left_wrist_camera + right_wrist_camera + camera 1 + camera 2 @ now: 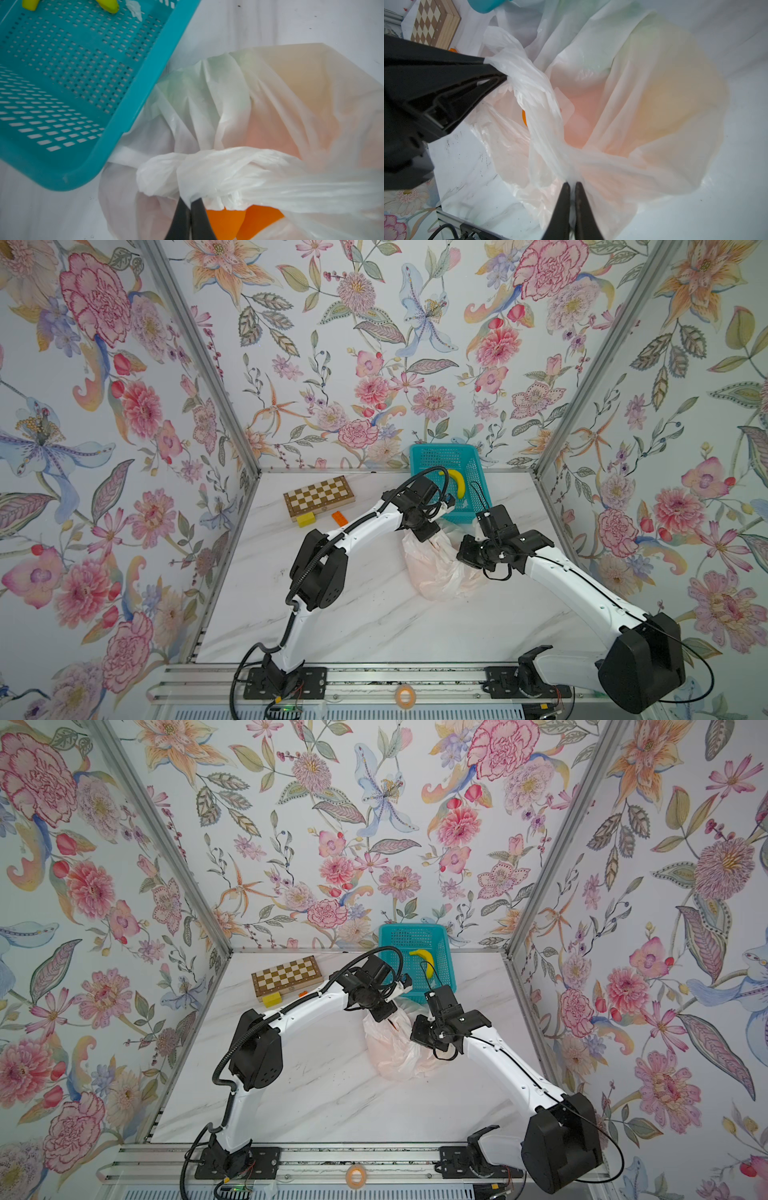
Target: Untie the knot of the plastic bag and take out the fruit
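Marble table [374, 614], flowered walls: untying is in hand on the plastic bag [432, 572], which lies against the teal basket [473, 464].
Both jaws are clamped tight: left gripper [190, 202] pinching the knot [164, 176], right gripper [572, 184] pinching the bag's neck. The twisted band runs lengthwise between them. The next move likely calls for the right gripper to let go. Fruit [239, 220] is inside.
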You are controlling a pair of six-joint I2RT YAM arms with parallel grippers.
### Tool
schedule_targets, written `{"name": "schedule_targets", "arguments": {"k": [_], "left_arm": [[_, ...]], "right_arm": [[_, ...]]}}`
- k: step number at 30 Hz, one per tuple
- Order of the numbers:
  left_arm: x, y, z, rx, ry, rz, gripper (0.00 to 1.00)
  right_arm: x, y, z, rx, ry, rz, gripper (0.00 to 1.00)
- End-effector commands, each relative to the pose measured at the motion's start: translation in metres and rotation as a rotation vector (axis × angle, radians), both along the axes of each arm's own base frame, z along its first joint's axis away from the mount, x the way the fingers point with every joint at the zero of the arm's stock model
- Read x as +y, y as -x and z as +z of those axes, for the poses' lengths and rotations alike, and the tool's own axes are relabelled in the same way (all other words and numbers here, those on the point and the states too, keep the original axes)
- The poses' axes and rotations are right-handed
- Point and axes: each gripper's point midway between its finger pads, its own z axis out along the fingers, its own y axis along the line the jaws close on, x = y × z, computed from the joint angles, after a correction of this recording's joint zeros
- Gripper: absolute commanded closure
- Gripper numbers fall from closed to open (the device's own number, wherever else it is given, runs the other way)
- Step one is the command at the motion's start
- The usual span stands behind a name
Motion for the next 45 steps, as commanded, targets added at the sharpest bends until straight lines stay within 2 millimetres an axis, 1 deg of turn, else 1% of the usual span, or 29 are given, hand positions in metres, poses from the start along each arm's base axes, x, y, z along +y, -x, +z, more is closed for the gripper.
{"name": "schedule_targets", "arguments": {"k": [1,4,5,8,10,11,12,14,15,16,18,20,22,24,25,26,28,31,33,35,37,39,42,45], "left_arm": [[0.032,-0.031,0.043,-0.103,0.024,0.284,0.96],[0.040,-0.037,0.054,-0.071,0.095,0.380,0.95],[0.041,-0.038,0.058,-0.055,0.128,0.408,0.95],[0.047,-0.047,0.070,-0.005,0.237,0.500,0.93],[0.050,-0.052,0.075,0.023,0.298,0.545,0.92],[0.050,-0.054,0.079,0.028,0.322,0.561,0.91],[0.051,-0.056,0.083,0.023,0.338,0.572,0.91],[0.049,-0.058,0.089,0.017,0.360,0.573,0.90],[0.047,-0.058,0.091,0.019,0.369,0.570,0.90],[0.046,-0.058,0.092,0.023,0.374,0.568,0.90],[0.045,-0.057,0.090,0.035,0.379,0.569,0.89],[0.047,-0.055,0.089,0.042,0.378,0.577,0.88],[0.049,-0.051,0.089,0.049,0.383,0.586,0.86],[0.053,-0.047,0.094,0.048,0.398,0.597,0.81],[0.055,-0.045,0.097,0.045,0.407,0.603,0.79],[0.058,-0.042,0.103,0.039,0.419,0.609,0.77],[0.064,-0.036,0.106,0.039,0.437,0.627,0.75],[0.073,-0.024,0.112,0.049,0.458,0.649,0.74],[0.079,-0.015,0.113,0.065,0.467,0.667,0.73],[0.087,-0.005,0.114,0.079,0.477,0.690,0.71],[0.094,0.004,0.112,0.100,0.480,0.714,0.70],[0.101,0.013,0.107,0.126,0.473,0.742,0.68],[0.107,0.025,0.097,0.173,0.455,0.776,0.66],[0.106,0.034,0.085,0.228,0.447,0.785,0.60]], "right_arm": [[-0.010,0.010,-0.002,0.006,0.016,-0.026,0.93],[-0.011,0.015,-0.002,0.001,0.009,-0.019,0.93],[-0.007,0.017,-0.001,-0.005,-0.004,0.001,0.92],[0.015,0.028,0.003,-0.038,-0.052,0.131,0.91],[0.032,0.039,-0.003,-0.049,-0.083,0.226,0.89],[0.040,0.046,-0.008,-0.047,-0.096,0.267,0.89],[0.053,0.057,-0.014,-0.037,-0.118,0.326,0.87],[0.071,0.070,-0.016,-0.020,-0.172,0.408,0.84],[0.079,0.076,-0.018,-0.007,-0.191,0.438,0.82],[0.081,0.077,-0.018,-0.002,-0.195,0.443,0.81],[0.076,0.071,-0.017,0.010,-0.178,0.403,0.80],[0.071,0.061,-0.009,-0.006,-0.180,0.363,0.76],[0.065,0.050,0.007,-0.048,-0.186,0.326,0.70],[0.061,0.040,0.028,-0.108,-0.199,0.303,0.60],[0.061,0.037,0.036,-0.133,-0.201,0.298,0.58],[0.052,0.025,0.048,-0.172,-0.202,0.256,0.56],[0.040,0.010,0.061,-0.208,-0.199,0.191,0.55],[0.020,-0.010,0.071,-0.228,-0.194,0.085,0.55],[0.011,-0.021,0.072,-0.231,-0.185,0.044,0.56],[0.007,-0.030,0.068,-0.222,-0.170,0.022,0.56],[0.007,-0.036,0.060,-0.193,-0.163,0.010,0.56],[0.010,-0.041,0.048,-0.149,-0.158,-0.003,0.57],[0.025,-0.045,0.035,-0.084,-0.184,0.033,0.58],[0.044,-0.045,0.024,-0.045,-0.180,0.088,0.58]]}}
